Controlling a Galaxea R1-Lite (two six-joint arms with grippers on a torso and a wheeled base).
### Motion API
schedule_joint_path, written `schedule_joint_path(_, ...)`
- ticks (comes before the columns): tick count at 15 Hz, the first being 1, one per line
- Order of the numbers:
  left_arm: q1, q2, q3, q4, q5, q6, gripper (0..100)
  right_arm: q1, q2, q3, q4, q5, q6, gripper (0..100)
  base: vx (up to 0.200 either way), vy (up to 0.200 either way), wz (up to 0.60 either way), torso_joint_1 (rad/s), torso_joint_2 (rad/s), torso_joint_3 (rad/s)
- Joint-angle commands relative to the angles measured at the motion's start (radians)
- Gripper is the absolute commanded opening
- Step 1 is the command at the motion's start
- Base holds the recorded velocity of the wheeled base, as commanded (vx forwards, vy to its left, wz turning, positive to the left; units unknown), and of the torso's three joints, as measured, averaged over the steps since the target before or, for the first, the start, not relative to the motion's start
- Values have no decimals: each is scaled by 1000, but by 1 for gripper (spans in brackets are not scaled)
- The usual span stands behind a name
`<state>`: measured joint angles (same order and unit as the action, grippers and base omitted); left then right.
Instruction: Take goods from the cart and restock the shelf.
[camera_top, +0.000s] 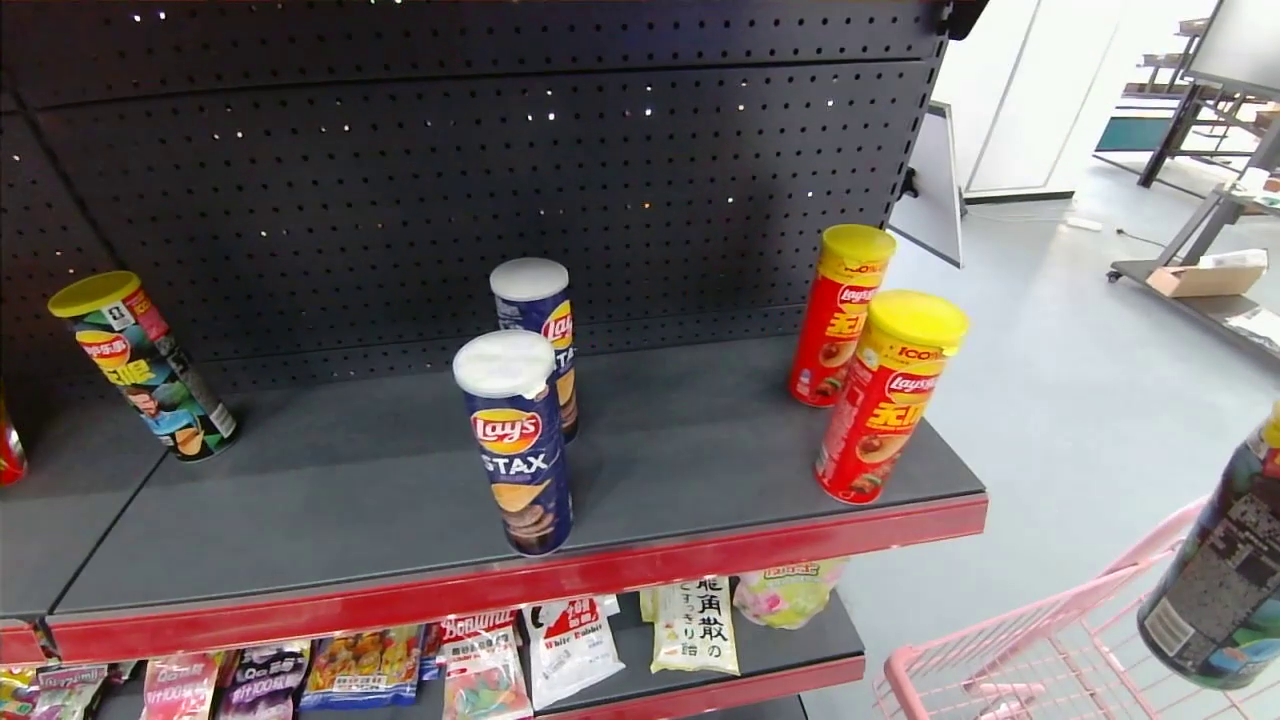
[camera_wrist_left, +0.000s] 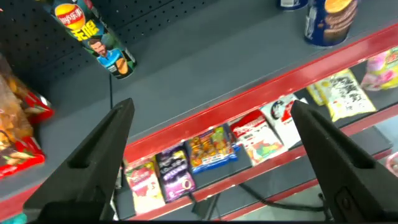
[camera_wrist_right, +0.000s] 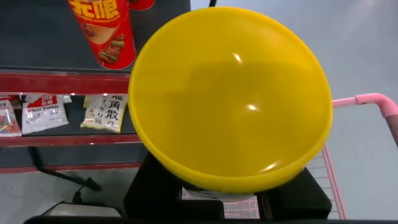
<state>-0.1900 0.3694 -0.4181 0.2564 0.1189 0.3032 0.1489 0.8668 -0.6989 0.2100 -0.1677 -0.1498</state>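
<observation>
Matte grey shelf (camera_top: 350, 490), cylindrical yellow-lidded can (camera_wrist_right: 230, 93)

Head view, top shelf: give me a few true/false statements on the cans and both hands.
1. Two blue cans stand upright mid-shelf, one behind the other. True.
2. The red cans lie on their sides. False: both stand upright near the shelf's right end.
3. The right hand holds a dark can above the pink cart. True.
4. The left hand is shut. False: it is open and holds nothing.
</observation>
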Motion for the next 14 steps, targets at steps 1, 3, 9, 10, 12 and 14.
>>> schedule_joint_path(1, 0, -6, 1, 0, 1, 4, 100, -12, -6, 1, 0, 0, -2, 0, 0, 0, 0, 0, 0, 0)
schedule_joint_path(3, 0, -7, 2, 1, 2, 4, 100, -12, -6, 4, 0, 0, -2, 0, 0, 100, 0, -1, 1, 1)
schedule_joint_path(9, 0, -7, 5, 0, 2, 4, 100, -12, 0, 12, 0, 0, -4, 0, 0, 200, 0, 1, 5, 2)
schedule_joint_path(10, 0, -7, 5, 0, 2, 4, 100, -12, 0, 13, -1, 0, -4, 0, 0, 200, 0, -2, 2, 7)
schedule_joint_path(12, 0, -7, 5, 0, 2, 4, 100, -12, 3, 15, -1, 0, -4, 0, 0, 200, 0, 5, -2, 5)
schedule_joint_path(14, 0, -7, 5, 0, 2, 4, 100, -12, 4, 15, -1, 0, -2, 0, 0, 200, 0, 5, 2, 5)
